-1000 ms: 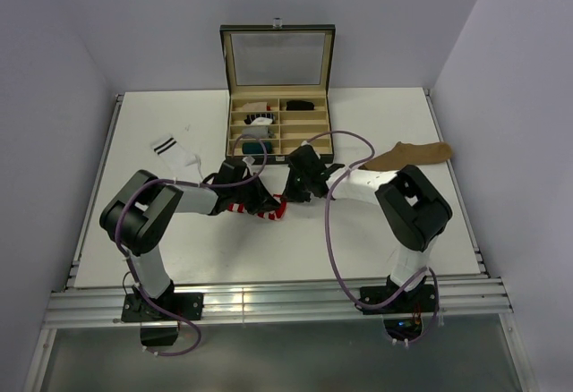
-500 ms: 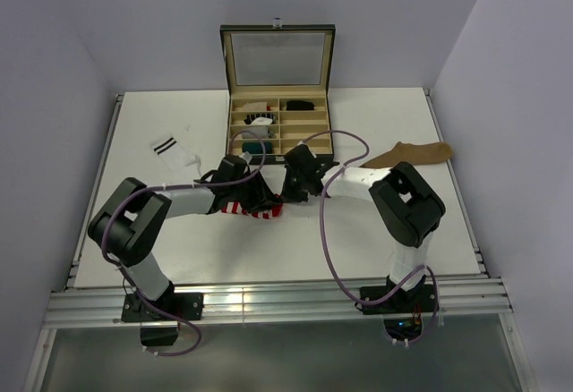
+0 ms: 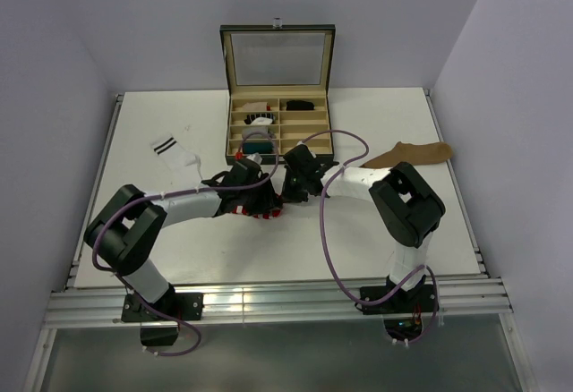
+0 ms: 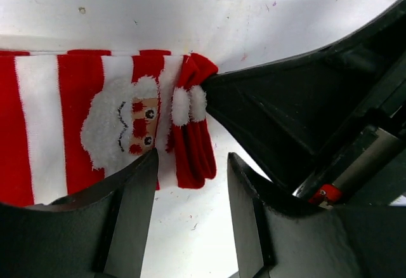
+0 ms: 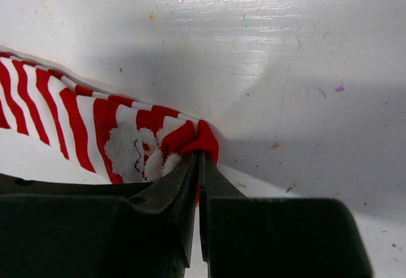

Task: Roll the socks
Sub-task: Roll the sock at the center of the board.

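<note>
The white sock with two dark cuff stripes (image 3: 175, 153) lies flat toward the table's left side, well apart from the work. At centre, just in front of the open compartment box (image 3: 277, 29), the left gripper (image 4: 190, 183) stands with its jaws wide, straddling the folded end of the red-and-white Santa sock (image 4: 82, 125) without clamping it. The right gripper (image 5: 198, 164) is closed tight on a small red tip of that fold. The tan sock (image 3: 412, 153) rests near the right edge, untouched. The likely fault is slippage: the pinch takes little fabric, so a turn of the wrist may pull it free and let the fold spring open. With nothing pressing the body down, the sock may slide across the smooth top instead of rolling. The two grippers also sit very close together, so a careless move could make them collide. The table (image 3: 358, 231) is white, glossy and lightly speckled with marks, and plain pale walls enclose it on three sides.
</note>
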Tool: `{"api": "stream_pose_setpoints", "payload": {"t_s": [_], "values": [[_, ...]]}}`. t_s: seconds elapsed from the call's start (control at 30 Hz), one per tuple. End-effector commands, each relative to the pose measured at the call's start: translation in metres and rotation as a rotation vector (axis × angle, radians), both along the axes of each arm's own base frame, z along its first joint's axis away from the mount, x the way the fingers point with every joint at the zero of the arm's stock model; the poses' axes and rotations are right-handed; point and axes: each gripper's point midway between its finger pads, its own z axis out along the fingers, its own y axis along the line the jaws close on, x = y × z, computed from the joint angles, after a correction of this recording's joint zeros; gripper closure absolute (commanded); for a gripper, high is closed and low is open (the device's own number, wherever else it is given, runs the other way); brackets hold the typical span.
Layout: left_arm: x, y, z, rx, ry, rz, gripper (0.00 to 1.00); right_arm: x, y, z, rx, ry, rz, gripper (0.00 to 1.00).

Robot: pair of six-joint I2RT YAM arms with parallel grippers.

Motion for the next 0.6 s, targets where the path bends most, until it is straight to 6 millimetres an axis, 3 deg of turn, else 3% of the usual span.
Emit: {"api": "stream_pose_setpoints", "payload": {"t_s": [0.0,0.27,0.57], "values": [[0.015,-0.004,0.027,0.031,-0.115,-0.005,0.48,0.0,0.002,0.0,-0.03,-0.006,0.012,0.9],[0.011,-0.011,0.012,0.16,-0.144,-0.04,0.57,0.0,0.004,0.002,-0.021,-0.008,0.012,0.9],[0.011,-0.015,0.009,0.237,-0.168,-0.053,0.6,0.0,0.005,0.002,-0.015,-0.007,0.016,0.9]]}}
